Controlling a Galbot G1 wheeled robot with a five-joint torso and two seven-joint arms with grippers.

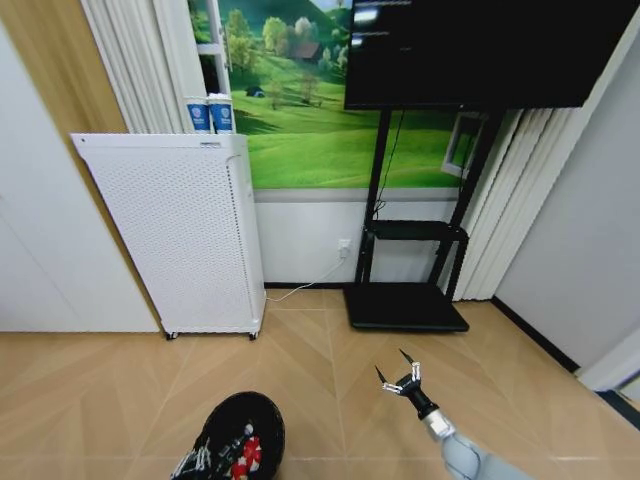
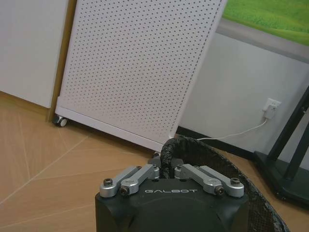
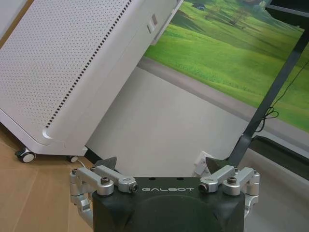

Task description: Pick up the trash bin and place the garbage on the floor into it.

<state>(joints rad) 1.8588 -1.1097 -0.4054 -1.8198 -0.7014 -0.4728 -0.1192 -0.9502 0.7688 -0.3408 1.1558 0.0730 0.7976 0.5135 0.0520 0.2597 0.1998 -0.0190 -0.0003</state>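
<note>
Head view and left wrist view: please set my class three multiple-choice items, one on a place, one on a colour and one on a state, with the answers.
1. The blue-and-white cups stand:
A on the floor
B on the TV stand
C on top of the white appliance

2. The trash bin is:
A black
B white
C green

3. The left claw is:
A open over the floor
B shut on the trash bin's rim
C shut on a cup

Answers:
1 C, the cups sit on the appliance's top edge.
2 A, its mesh is black.
3 B, the left wrist view shows it pinching the rim; the right claw hangs open, apart from the bin.
</note>
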